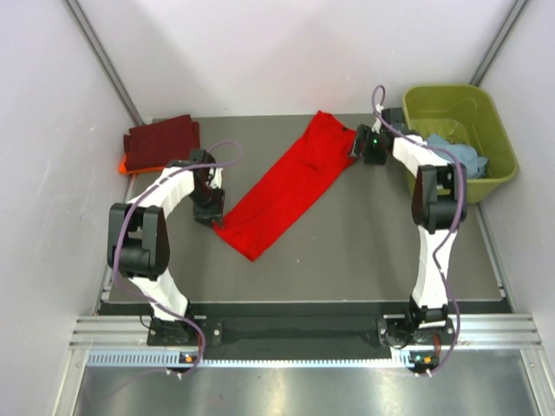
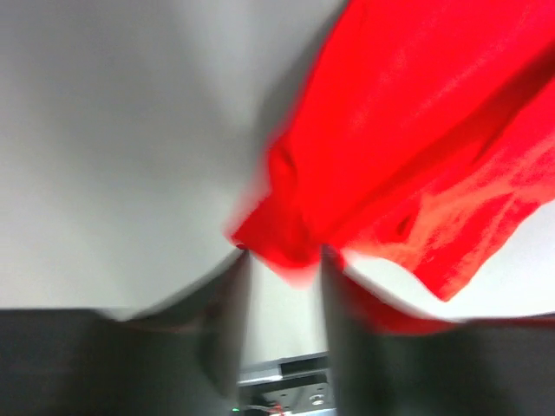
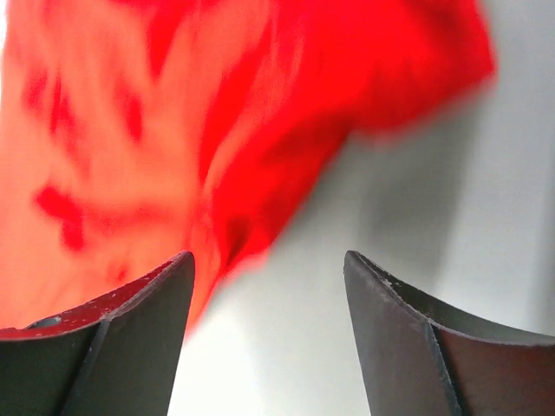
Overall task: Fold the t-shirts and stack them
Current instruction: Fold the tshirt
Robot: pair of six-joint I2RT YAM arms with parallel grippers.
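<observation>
Across the table (image 1: pixel 364 251) centre, you have the red t-shirt (image 1: pixel 286 186) lying diagonally; left gripper (image 2: pixel 286 258) narrowly parted at its corner (blurred), right gripper (image 3: pixel 269 264) spread wide, holding nothing.

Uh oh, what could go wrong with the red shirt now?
A corner of the red t-shirt sits right between the fingers of the left end effector, so pulling away might snag it and mess up the fold. The shirt lies slanted on the table, so the next fold could come out crooked. The right end effector is open at the far end and might bump the cloth.
</observation>
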